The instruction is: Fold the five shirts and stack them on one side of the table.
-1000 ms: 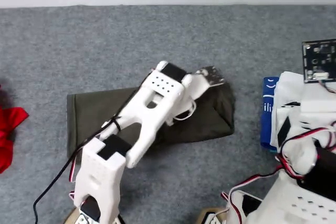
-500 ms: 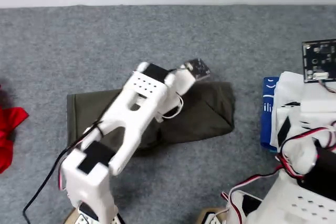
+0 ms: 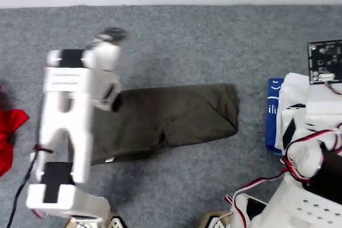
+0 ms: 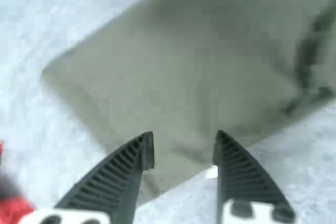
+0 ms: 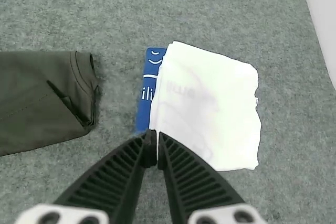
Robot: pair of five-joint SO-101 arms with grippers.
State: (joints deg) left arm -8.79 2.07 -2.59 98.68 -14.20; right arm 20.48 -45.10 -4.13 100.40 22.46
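An olive shirt (image 3: 176, 116), folded into a long strip, lies in the middle of the grey table. My left arm (image 3: 69, 105) stands over its left end. In the left wrist view my left gripper (image 4: 184, 142) hangs open just above the olive shirt (image 4: 184, 72), near its corner, holding nothing. At the right side a folded white shirt (image 5: 210, 108) lies on a folded blue shirt (image 5: 149, 85). My right gripper (image 5: 153, 142) is shut and empty, above the near edge of that stack. A red shirt (image 3: 8, 132) lies crumpled at the left edge.
My right arm (image 3: 315, 169) with its cables takes up the front right corner, over the stack (image 3: 275, 113). Grey carpet-like cloth (image 3: 187, 41) covers the table. A pale wall runs along the far edge.
My left arm has swung from the olive shirt's right end across to its left end, uncovering the shirt. The shirt and the right arm have stayed put.
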